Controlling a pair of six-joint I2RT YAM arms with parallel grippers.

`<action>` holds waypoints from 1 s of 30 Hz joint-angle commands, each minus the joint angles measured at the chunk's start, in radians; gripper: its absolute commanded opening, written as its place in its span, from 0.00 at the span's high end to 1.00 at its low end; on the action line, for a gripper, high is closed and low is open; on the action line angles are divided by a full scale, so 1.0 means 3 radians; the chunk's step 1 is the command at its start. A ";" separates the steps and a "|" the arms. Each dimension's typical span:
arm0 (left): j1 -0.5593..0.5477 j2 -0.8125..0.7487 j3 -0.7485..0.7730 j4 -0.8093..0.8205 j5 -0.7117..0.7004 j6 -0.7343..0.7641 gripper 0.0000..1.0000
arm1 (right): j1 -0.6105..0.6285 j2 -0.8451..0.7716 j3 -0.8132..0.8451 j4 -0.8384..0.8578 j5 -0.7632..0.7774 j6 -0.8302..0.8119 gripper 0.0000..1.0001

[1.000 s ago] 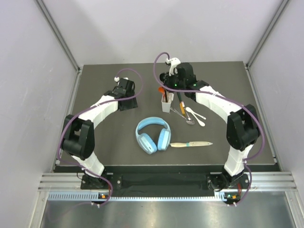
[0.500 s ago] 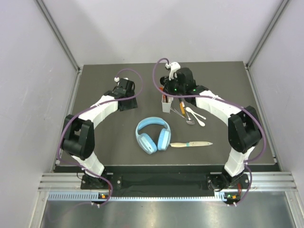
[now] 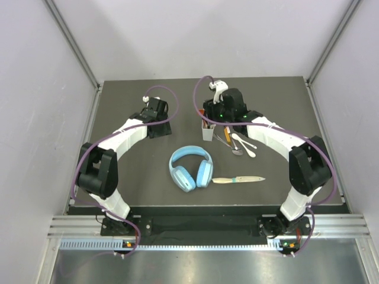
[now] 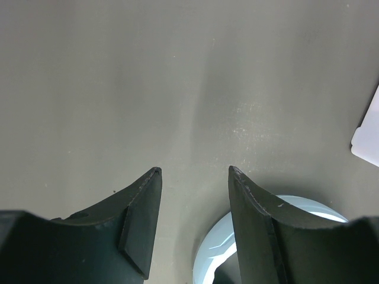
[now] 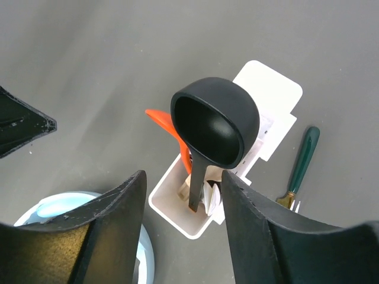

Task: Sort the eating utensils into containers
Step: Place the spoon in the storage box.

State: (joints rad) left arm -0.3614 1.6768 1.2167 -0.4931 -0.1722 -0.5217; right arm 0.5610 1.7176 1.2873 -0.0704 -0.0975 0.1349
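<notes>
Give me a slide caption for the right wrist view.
Right tool open above the white caddy, a black scoop spoon standing handle-down in it beside an orange-red spoon.

You've got one white caddy [image 5: 269, 89] with one black scoop [image 5: 216, 121] and one orange spoon [image 5: 161, 118] standing in it. Right of it: one green-handled utensil [image 5: 303, 158] and what looks like two white spoons [image 3: 250, 153]. Near side: one wooden-handled knife [image 3: 238, 179], one pair of blue headphones [image 3: 190, 168].
</notes>
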 commanded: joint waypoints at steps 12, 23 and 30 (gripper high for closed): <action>0.0008 -0.0026 0.0086 0.0033 0.0017 0.0011 0.46 | -0.0044 -0.0597 0.0321 -0.0128 0.0446 0.0092 0.40; 0.0013 -0.0006 0.0158 -0.0003 0.0027 -0.0015 0.46 | -0.0607 -0.0438 0.0153 -0.0389 0.0703 0.0552 0.38; 0.0008 -0.0021 0.0127 -0.0023 0.0027 -0.0035 0.46 | -0.0602 0.0435 0.0959 -0.1216 0.0688 0.0425 0.44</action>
State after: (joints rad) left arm -0.3614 1.6787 1.2285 -0.4938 -0.1673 -0.5255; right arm 0.3637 1.7149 1.4380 -0.2707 0.1108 0.2581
